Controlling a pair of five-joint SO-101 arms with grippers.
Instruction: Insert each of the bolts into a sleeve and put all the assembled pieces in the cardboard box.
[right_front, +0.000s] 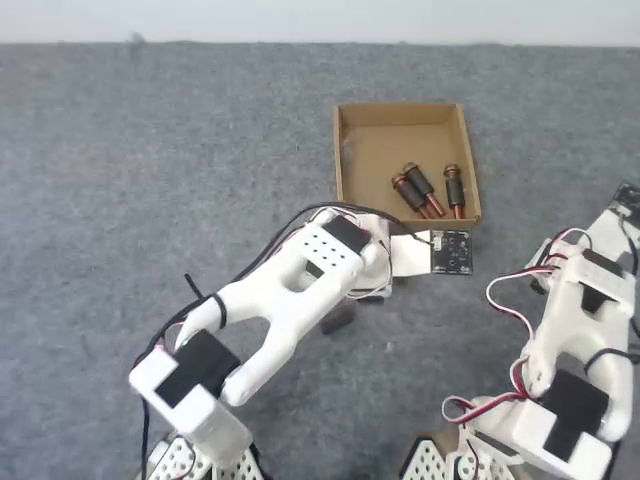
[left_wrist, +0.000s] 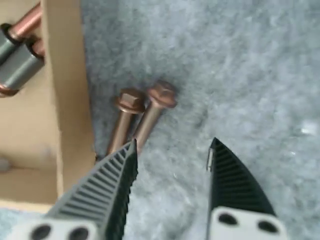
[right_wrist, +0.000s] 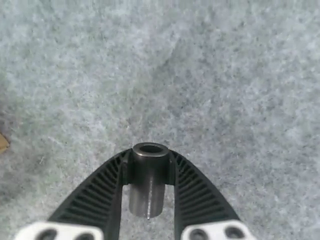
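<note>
Two copper bolts (left_wrist: 131, 117) (left_wrist: 154, 107) lie side by side on the grey carpet, right against the outer wall of the cardboard box (left_wrist: 67, 90). My left gripper (left_wrist: 173, 150) hangs open just above them, one fingertip (left_wrist: 129, 155) over the bolts' shanks. Three assembled pieces (right_front: 428, 190) lie in the cardboard box (right_front: 350, 150). My right gripper (right_wrist: 149, 160) is shut on a dark grey sleeve (right_wrist: 149, 180), held upright over bare carpet with its open end up. The left arm (right_front: 300, 290) stretches to the box's near edge; the right arm (right_front: 580, 310) stands at the right.
Grey carpet covers the table. A small dark shape (right_front: 340, 318) lies under the left arm. Open carpet spreads to the left of the box and between the two arms.
</note>
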